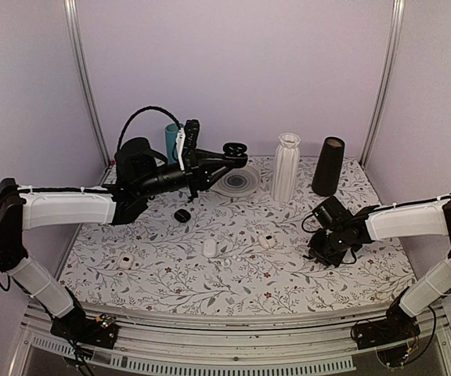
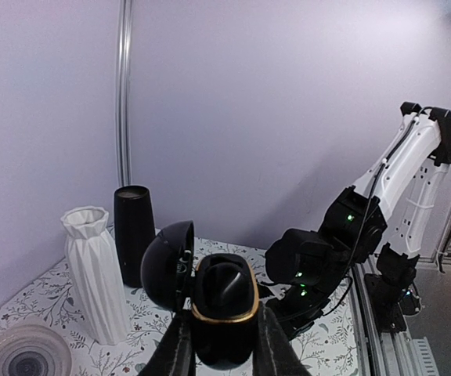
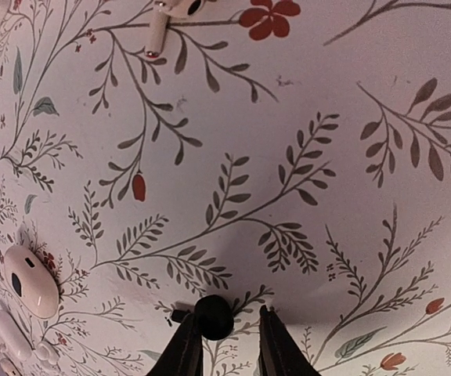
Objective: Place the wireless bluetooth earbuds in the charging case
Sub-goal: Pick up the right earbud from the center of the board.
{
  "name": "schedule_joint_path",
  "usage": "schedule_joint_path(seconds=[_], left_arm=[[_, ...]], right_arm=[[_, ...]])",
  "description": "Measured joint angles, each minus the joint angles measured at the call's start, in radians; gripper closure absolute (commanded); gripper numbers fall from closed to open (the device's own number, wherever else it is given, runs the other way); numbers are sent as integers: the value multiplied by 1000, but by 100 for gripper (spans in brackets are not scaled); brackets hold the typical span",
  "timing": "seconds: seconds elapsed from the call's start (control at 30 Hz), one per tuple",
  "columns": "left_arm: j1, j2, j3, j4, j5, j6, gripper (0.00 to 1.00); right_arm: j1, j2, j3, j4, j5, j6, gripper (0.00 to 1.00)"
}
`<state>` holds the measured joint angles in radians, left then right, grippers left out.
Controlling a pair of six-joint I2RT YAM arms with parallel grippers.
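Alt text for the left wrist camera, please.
The left claw grips an open black charging case with a gold rim, lid hinged back. Behind it stand a white vase and a black cylinder, with the right arm at right.

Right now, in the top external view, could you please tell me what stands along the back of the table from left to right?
Along the back: teal cup → grey round plate → white ribbed vase → black tapered cup.

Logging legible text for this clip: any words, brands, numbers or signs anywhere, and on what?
None readable. The open black charging case in the left gripper shows no lettering; the white vase, black cylinder and floral tablecloth carry no print.
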<state>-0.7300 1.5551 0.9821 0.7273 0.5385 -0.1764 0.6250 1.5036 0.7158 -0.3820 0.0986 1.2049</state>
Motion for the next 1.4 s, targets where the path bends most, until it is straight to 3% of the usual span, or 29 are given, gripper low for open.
schedule_joint_path(seconds=[0.57,1.4], left_arm=[[0,0,0,0,0,-8,100],[0,0,0,0,7,-27,100]], right_arm=[[0,63,46,12,5,-62,88],[49,272,294,-71,82,-453,84]])
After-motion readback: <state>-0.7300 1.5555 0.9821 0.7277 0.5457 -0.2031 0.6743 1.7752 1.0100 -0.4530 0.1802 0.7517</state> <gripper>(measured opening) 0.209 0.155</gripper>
